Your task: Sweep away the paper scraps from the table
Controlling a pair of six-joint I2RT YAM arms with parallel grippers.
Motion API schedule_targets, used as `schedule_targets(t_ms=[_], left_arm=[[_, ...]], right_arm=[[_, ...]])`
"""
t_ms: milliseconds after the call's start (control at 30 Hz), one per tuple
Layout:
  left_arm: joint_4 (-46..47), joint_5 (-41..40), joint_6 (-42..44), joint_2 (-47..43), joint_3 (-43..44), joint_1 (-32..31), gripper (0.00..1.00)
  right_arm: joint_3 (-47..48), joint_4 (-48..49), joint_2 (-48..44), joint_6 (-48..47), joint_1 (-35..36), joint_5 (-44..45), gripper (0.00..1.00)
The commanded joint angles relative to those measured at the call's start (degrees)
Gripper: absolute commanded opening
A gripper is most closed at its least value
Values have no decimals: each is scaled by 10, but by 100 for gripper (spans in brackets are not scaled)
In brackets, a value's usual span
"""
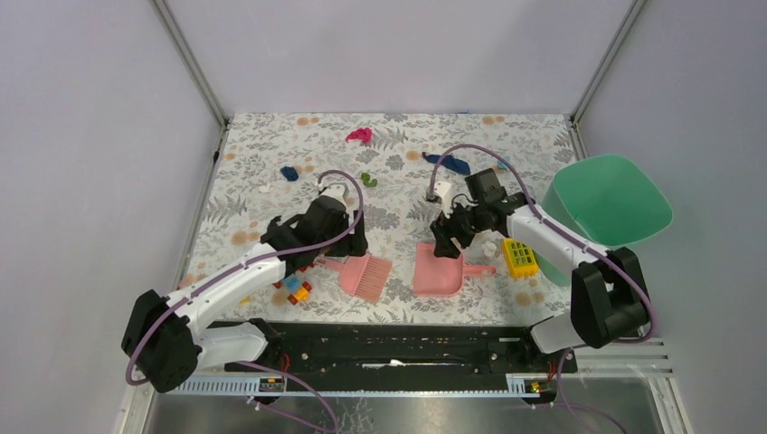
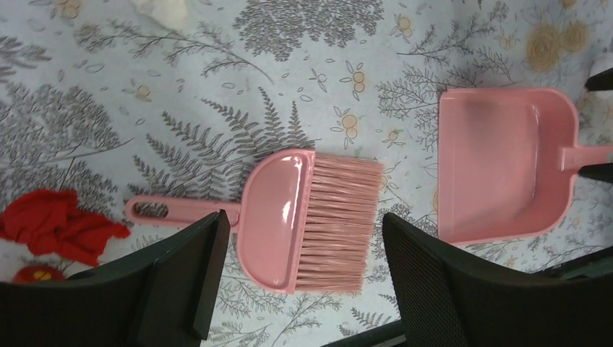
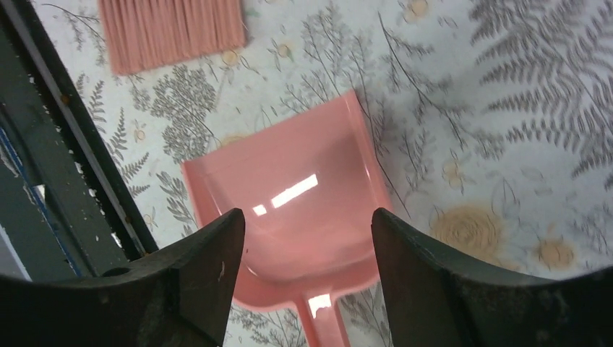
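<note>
The table [image 1: 398, 226] is covered by a white cloth printed with grey ferns and orange flowers. A pink brush [image 1: 366, 276] lies flat on it near the front edge. Off the brush's bristle end, near but not touching, lies a pink dustpan [image 1: 440, 269], its open mouth facing the brush and its handle pointing away. Beyond that handle sits a yellow block [image 1: 519, 258]. At the brush's handle end are a few toy bricks [image 1: 297, 289] and a crumpled red piece [image 2: 54, 224]. The paper scraps [image 1: 359, 136], magenta, blue, green and white, lie scattered, most of them toward the far edge.
</note>
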Motion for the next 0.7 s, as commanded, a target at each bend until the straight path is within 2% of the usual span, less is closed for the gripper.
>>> schedule_targets(t_ms=[0,200,333,500,667], left_arm=[[-48,-51,-73,-39,1,2,82],[-77,-142,-141,-73,-9,1,83],[-78,-158,-194,-100,-26,2,86],[-82,-170,-231,-118,-44,3,88],[-65,-190,-235,-125,-59,11,85]], right_arm=[[66,-2,47,4,37,-14,70],[153,15,135,29,88,21,59],[189,50,180,76,123,37,63],[215,46,227,62,179,80,65],[236,36,267,60,207,92,67]])
